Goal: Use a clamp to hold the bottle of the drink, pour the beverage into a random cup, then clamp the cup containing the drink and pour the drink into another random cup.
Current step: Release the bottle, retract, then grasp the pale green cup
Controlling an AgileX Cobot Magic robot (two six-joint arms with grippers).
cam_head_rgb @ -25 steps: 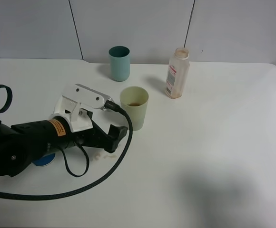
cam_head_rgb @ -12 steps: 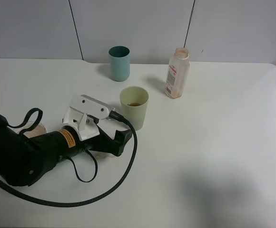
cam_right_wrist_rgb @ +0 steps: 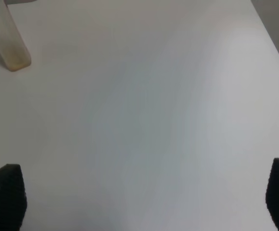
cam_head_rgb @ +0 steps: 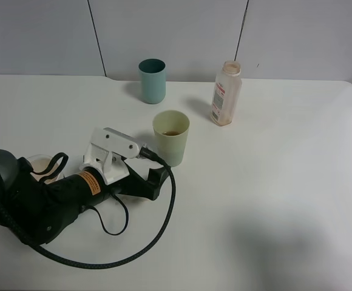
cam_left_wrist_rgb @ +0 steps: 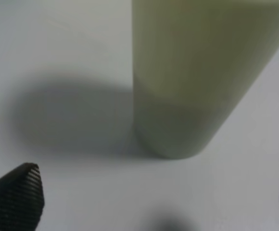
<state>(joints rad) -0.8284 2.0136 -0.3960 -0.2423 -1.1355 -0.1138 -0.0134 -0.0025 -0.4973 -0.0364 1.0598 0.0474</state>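
Cup containing the drink (cam_head_rgb: 171, 138) is sitting on the surface (cam_head_rgb: 273, 182), at 1 o'clock from the left tool (cam_head_rgb: 145, 173).
Tool's gaping wide, gripping nothing yet. I'd be sliding it in level, straddling the cup mid-height, squeezing gently so nothing's sloshing.

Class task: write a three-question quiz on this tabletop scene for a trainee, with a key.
1. True or false: the pale cup holds brown liquid.
2. Which stands nearest the left gripper? A teal tumbler; B bottle; C pale cup.
3. Fill in: the left gripper's jaws are ____.
Key: 1 true; 2 C; 3 open.
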